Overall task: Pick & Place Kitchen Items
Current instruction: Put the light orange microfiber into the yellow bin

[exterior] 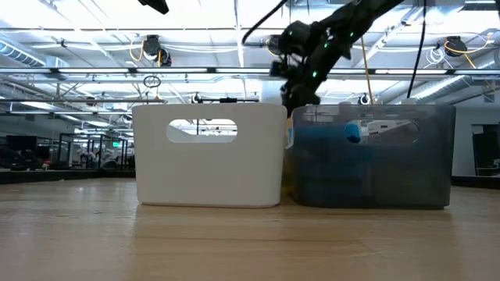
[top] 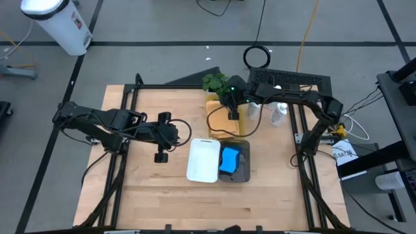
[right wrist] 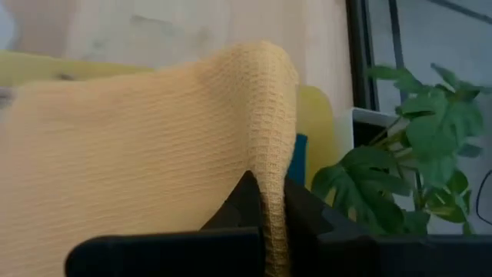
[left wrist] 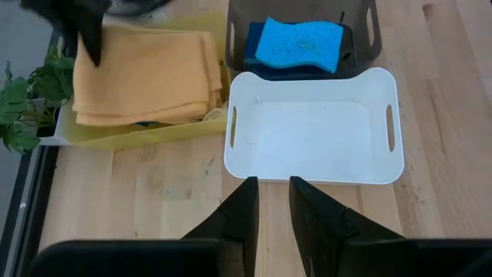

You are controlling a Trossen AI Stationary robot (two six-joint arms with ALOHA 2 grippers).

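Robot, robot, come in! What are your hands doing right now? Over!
Right gripper shut on orange-tan cloth, pinching a fold at yellow tray. Left gripper hovers empty, narrow gap, short of white bin. Nothing blocking.

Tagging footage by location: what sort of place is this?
Probably a robotics lab in an industrial hall: wooden table in a black frame, floor cables, open ceiling trusses.

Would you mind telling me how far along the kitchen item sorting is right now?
Done: a blue sponge already lies in the grey bin. In hand: the right claw is pinching the orange-tan cloth in the yellow tray. Left: the white bin holds nothing, and the left claw hovers before it, holding nothing.
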